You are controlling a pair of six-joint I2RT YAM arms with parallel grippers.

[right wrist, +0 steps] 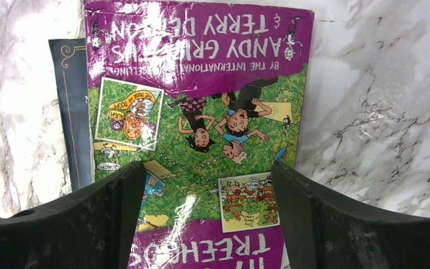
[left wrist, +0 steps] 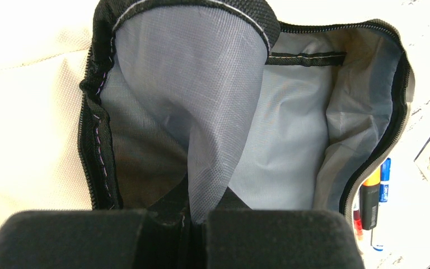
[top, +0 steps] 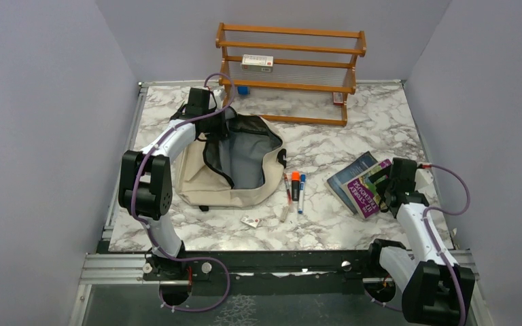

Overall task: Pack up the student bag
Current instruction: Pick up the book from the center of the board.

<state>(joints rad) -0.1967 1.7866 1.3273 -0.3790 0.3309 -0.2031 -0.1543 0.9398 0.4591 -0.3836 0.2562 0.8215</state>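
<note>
2 arms reach over the marble table [top: 394,122], one on each side of the top view. The student bag [top: 204,180], a cream fabric backpack with black zippers, lies flat at the left-centre of that view. Its mouth gapes toward the right and shows grey lining.

The left gripper [left wrist: 193,221] sits at the bag's upper rim. Its jaws are pressed together, pinching a fold of the grey lining. This lifts the fabric into a ridge in the left wrist view.

The right gripper [right wrist: 207,224] hangs over a purple paperback [right wrist: 201,84] at the right-centre of the top view. Its jaws are spread wide, with 1 finger over each side of the cover; whether they touch the book I cannot tell. The paperback lies on top of a dark blue book [right wrist: 73,112], which pokes out along its left edge in the right wrist view.

Between the bag and the books lie 3 pens side by side: a red pen [top: 287,187], an orange-capped marker [top: 296,183] and a blue marker [top: 302,193]. They are just beside the bag's right edge. A small white item [top: 250,221] rests nearer the bottom of the frame.

At the top centre stands a wooden rack [top: 289,47] with a white box [top: 257,62] on its middle shelf.
</note>
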